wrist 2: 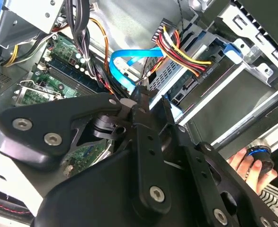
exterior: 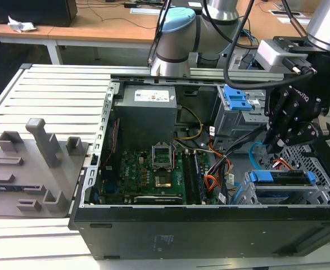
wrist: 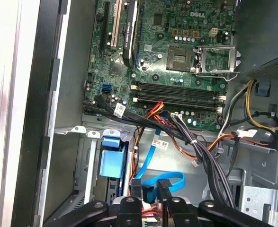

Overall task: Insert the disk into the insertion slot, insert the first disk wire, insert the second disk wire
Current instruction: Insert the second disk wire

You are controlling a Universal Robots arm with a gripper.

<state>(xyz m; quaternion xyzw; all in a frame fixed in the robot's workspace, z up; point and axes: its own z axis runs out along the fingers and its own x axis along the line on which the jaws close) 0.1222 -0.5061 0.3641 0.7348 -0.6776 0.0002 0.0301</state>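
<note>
The silver-grey disk in its bright blue plastic caddy (exterior: pixel 280 179) sits in the low grey metal insertion slot (exterior: pixel 322 188), while the black gripper (exterior: pixel 277 147), angled downward, is partly open at the looping light-blue flat cable (wrist: pixel 169 181).

Slatted metal table (exterior: pixel 52 90) carries open computer case (exterior: pixel 209 225) and grey fixture (exterior: pixel 30 169)

White label on PSU (exterior: pixel 149 96) & cable tag (wrist: pixel 119 110) carry print, too small to read
</note>
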